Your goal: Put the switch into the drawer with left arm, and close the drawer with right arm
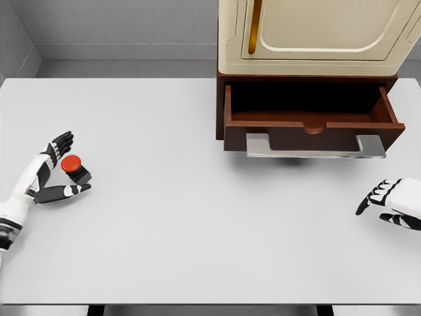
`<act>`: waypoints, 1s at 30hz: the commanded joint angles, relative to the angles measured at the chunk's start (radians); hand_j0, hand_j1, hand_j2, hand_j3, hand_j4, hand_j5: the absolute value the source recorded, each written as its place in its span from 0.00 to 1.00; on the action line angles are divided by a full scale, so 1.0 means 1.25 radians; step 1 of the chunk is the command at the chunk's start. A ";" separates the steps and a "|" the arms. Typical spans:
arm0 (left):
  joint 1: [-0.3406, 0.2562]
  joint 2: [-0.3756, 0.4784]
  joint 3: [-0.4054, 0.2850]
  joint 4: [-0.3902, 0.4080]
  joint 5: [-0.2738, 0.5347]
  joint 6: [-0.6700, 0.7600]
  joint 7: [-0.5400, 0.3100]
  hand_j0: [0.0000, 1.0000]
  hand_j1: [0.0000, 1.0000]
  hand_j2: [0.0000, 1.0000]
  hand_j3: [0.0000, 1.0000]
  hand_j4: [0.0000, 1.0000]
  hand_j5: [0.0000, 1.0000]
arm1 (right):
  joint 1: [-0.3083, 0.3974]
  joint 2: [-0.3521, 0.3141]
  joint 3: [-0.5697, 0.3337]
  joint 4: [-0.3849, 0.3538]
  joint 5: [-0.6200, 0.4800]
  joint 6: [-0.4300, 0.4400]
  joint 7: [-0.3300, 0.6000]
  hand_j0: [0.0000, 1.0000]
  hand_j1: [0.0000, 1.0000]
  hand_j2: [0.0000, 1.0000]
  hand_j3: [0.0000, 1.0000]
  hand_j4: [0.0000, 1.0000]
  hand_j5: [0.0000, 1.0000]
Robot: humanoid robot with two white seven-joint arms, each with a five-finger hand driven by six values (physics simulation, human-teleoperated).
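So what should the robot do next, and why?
Probably close the left hand on the red-button switch and lift it: its fingers bracket the switch on the table without clearly gripping it, and the drawer already stands open.

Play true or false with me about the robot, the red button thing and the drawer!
1. The drawer is pulled open. True.
2. The switch with the red button is already inside the drawer. False: it sits on the table, far to the drawer's left.
3. The left hand is right at the switch, fingers on either side of it. True.
4. The right hand is pushing the drawer. False: it is over the table below the drawer, not touching it.
5. The cabinet above the drawer is dark blue. False: it is cream coloured.
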 commanded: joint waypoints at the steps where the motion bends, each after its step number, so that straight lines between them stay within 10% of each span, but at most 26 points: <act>1: 0.000 -0.002 0.000 0.003 0.004 0.017 0.000 1.00 1.00 1.00 1.00 1.00 1.00 | 0.000 -0.001 0.000 0.000 -0.005 0.001 0.001 0.60 0.60 0.60 0.60 0.60 0.60; 26: 0.002 -0.001 0.002 0.013 0.006 0.053 -0.001 0.74 0.74 0.74 0.74 0.74 0.74 | -0.040 0.032 0.000 0.000 -0.010 0.001 0.001 0.60 0.60 0.60 0.60 0.60 0.60; 30: 0.004 0.001 0.003 0.013 0.007 0.052 -0.001 0.55 0.55 0.55 0.55 0.55 0.55 | -0.040 0.032 0.000 0.000 -0.010 0.001 -0.001 0.60 0.60 0.60 0.60 0.60 0.60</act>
